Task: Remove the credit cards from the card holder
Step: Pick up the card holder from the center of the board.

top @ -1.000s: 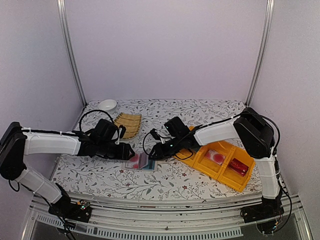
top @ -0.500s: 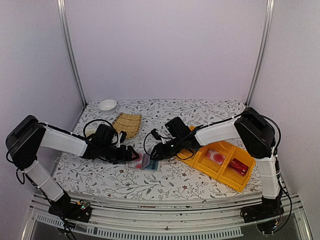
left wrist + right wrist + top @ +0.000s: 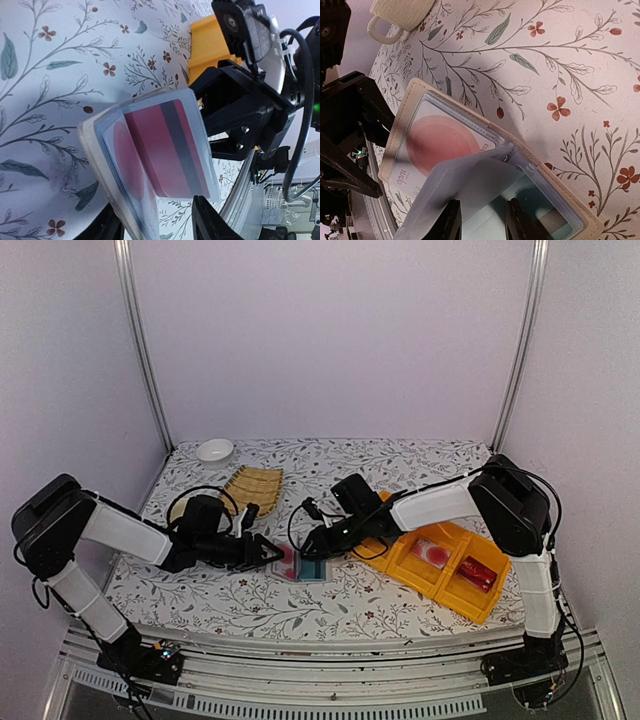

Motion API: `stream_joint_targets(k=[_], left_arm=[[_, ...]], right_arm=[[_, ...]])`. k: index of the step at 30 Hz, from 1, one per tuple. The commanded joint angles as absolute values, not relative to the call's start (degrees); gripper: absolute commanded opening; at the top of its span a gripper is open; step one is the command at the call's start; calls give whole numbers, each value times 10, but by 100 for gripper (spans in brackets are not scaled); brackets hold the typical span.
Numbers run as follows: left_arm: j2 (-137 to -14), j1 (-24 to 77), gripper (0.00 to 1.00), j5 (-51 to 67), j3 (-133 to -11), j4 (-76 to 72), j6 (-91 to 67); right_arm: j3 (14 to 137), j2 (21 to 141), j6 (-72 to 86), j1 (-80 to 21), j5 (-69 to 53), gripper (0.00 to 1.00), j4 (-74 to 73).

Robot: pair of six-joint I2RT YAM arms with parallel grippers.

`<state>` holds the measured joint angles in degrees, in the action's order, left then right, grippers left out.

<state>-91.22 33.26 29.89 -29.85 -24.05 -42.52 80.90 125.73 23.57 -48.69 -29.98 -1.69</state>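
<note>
Okay, both arms reach low over the floral bench [image 3: 330,612], meeting just left of centre. The card holder [image 3: 300,566] lies open on the cloth, right between them. The left hand [image 3: 272,552] comes in from the left, and its jaws stand apart in a V with the holder's left edge between them. Whether they pinch it, I cannot tell. From the left wrist view, a clear sleeve shows a red face with a dark stripe across it.

The right hand [image 3: 308,550] comes in from the right and has its fingers part open at the holder's clear inner leaf, which stands lifted off the lining. Under that leaf, the whitish-pink card [image 3: 440,142] with its big red circle sits in the left pocket. The teal card [image 3: 540,205] shows in the right pocket, close by the fingers. Both cards are inside the holder.

Off to the right sit the yellow trays [image 3: 392,558], with red items in their compartments. At the far left lie a bamboo mat [image 3: 256,487] and a white dish [image 3: 214,450]. A cream cup [image 3: 402,15] peeks in at the top of the right wrist view.
</note>
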Motion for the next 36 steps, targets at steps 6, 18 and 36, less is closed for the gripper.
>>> stream_joint_targets(k=[6, 18, 36], left_arm=[[-978, 348, 9, 298, -348, -233, -405], [-812, 442, 0, 40, -440, 44, -255], [-735, 477, 0, -38, -506, 133, -263]], right_arm=[[788, 1236, 239, -483, -313, 31, -7], [749, 1007, 186, -460, -177, 38, -74], [720, 973, 168, -498, -374, 45, 123]])
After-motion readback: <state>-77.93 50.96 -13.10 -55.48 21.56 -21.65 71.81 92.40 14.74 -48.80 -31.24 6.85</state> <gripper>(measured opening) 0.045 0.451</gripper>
